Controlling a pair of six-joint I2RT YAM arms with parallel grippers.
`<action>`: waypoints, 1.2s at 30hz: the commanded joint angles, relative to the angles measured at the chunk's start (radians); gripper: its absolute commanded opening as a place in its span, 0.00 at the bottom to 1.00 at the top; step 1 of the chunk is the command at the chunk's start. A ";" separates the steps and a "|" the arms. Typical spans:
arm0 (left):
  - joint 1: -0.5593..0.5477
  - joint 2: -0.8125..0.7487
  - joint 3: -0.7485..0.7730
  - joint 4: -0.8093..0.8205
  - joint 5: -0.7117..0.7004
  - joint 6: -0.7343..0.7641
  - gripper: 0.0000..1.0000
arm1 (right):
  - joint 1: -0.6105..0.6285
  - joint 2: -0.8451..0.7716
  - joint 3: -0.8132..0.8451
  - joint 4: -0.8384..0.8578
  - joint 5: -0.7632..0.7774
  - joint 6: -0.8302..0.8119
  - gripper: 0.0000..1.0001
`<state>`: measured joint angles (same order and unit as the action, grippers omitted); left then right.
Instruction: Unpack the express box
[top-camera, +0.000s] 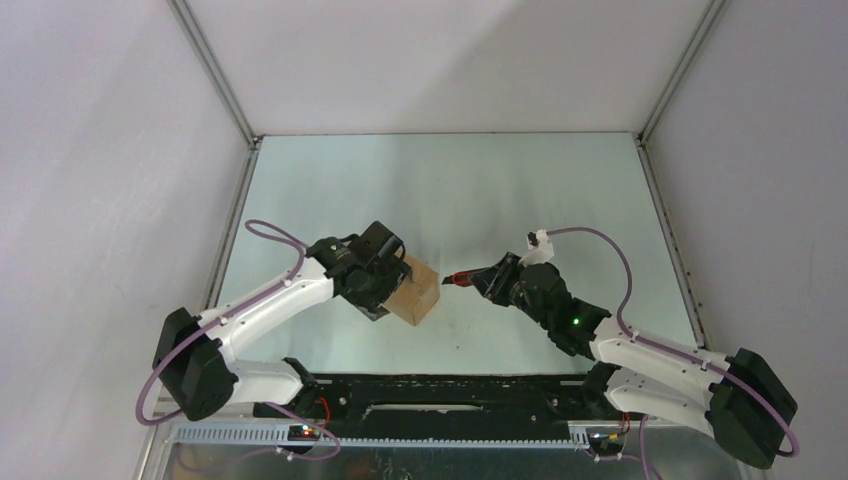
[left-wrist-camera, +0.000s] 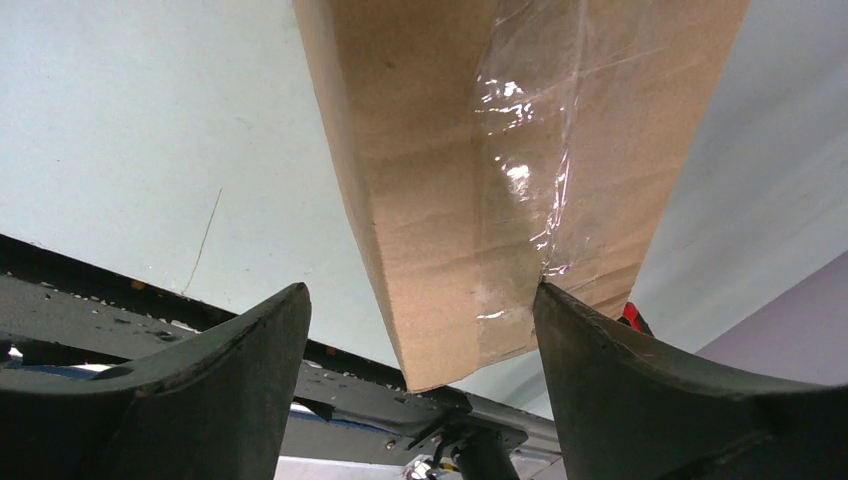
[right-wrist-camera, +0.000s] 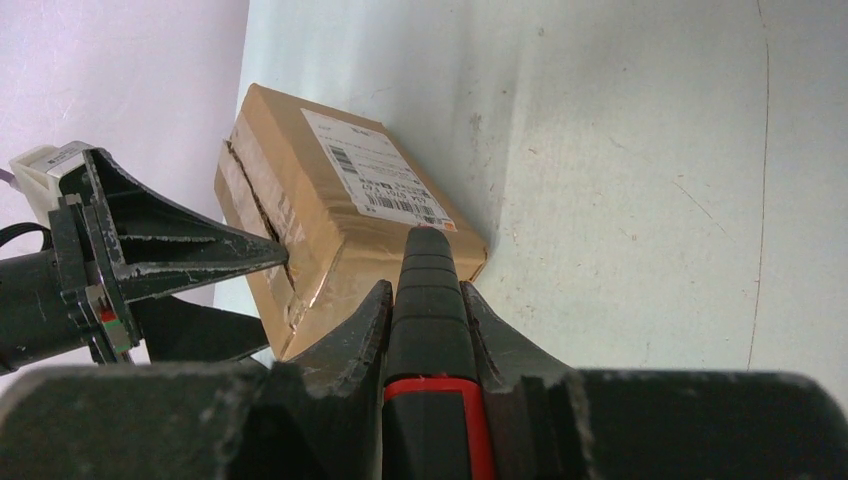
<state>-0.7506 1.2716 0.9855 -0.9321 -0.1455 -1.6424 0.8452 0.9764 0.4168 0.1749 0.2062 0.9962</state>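
- Express box (top-camera: 418, 296): rests on the bench (top-camera: 440, 180), just left of the middle, toward the near edge; white label (right-wrist-camera: 375, 175) faces sideways.
- Left claw (left-wrist-camera: 420, 292): open, straddling the box's taped end; one finger (left-wrist-camera: 640, 390) touches it, the other stands apart.
- Right claw (right-wrist-camera: 425, 288): closed on a red-and-black utility knife (right-wrist-camera: 430, 345), tip just beside the box.

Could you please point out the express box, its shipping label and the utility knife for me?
express box (top-camera: 420, 292): top external view, on its brown top face.
shipping label (right-wrist-camera: 378, 168): right wrist view, on the middle of the white sticker.
utility knife (right-wrist-camera: 430, 300): right wrist view, on its black ribbed body.
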 joint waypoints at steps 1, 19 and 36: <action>0.037 0.014 -0.016 -0.038 -0.030 0.026 0.87 | -0.004 -0.029 -0.003 0.056 0.009 0.009 0.00; 0.054 0.004 0.031 -0.035 -0.010 0.002 0.25 | -0.046 -0.168 -0.112 0.173 -0.078 0.097 0.00; 0.039 -0.019 0.039 -0.008 0.062 -0.032 0.25 | -0.019 0.006 -0.221 0.627 -0.083 0.242 0.00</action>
<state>-0.7048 1.2758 0.9920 -0.9279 -0.1196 -1.6493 0.8192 0.9554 0.1978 0.6270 0.1123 1.1961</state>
